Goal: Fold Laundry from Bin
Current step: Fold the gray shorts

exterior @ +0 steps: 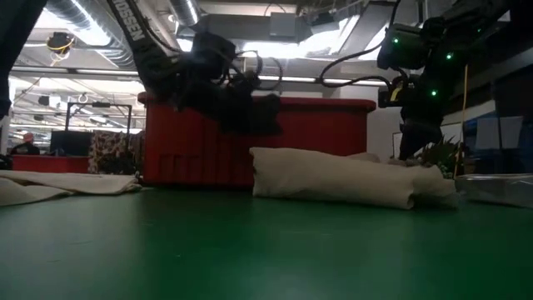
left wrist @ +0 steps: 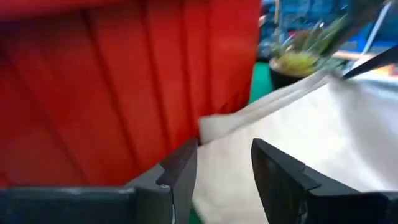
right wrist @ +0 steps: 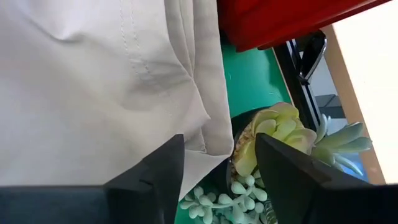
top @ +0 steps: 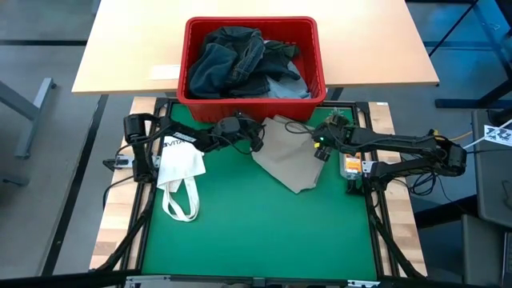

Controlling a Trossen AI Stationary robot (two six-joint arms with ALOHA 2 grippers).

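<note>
High view: the bin (top: 253, 94) full of laundry (top: 240, 60) sits at the surface's far edge; beige trousers (top: 290, 156) lie before it.

Wrist views: left tool (left wrist: 224, 174) and right tool (right wrist: 217, 168) gape wide, empty, above the trousers.

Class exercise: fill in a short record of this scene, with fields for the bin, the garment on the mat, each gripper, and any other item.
bin: red bin, holding dark laundry
garment on mat: beige trousers, beside the bin
left gripper: open, at the trousers' edge
right gripper: open, at the opposite edge
other item: white tote bag
</note>
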